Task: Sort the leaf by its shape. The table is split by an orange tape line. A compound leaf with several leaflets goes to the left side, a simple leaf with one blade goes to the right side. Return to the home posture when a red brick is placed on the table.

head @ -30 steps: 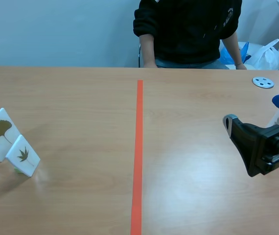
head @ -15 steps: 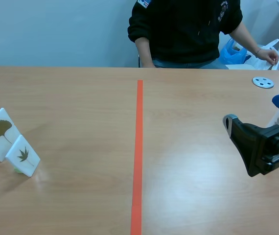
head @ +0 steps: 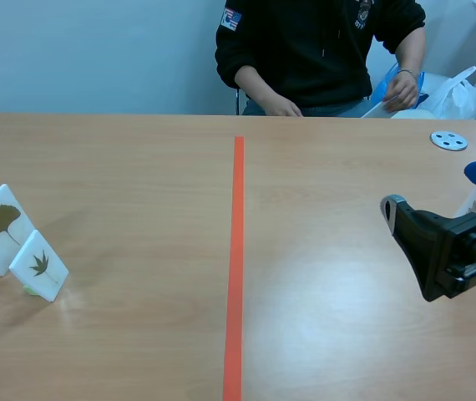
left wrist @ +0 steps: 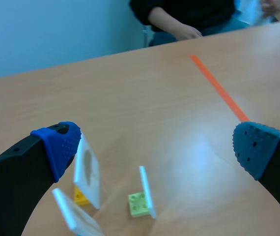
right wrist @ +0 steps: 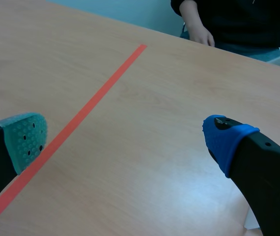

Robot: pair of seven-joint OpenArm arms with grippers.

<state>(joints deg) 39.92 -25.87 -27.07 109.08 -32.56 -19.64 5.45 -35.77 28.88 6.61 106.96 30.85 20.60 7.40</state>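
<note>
Left gripper (left wrist: 155, 142): jaws released, nothing between them. Right gripper (right wrist: 126, 133): jaws likewise spread wide. The ginkgo leaf card (head: 0, 227) and the smaller leaf card (head: 41, 266) stand upright just ahead of the left gripper, well left of the orange tape line (head: 236, 251).

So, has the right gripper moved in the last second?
No. The right gripper keeps the same place in the scene view, just as far from the tape line and the grey disc as before.
</note>
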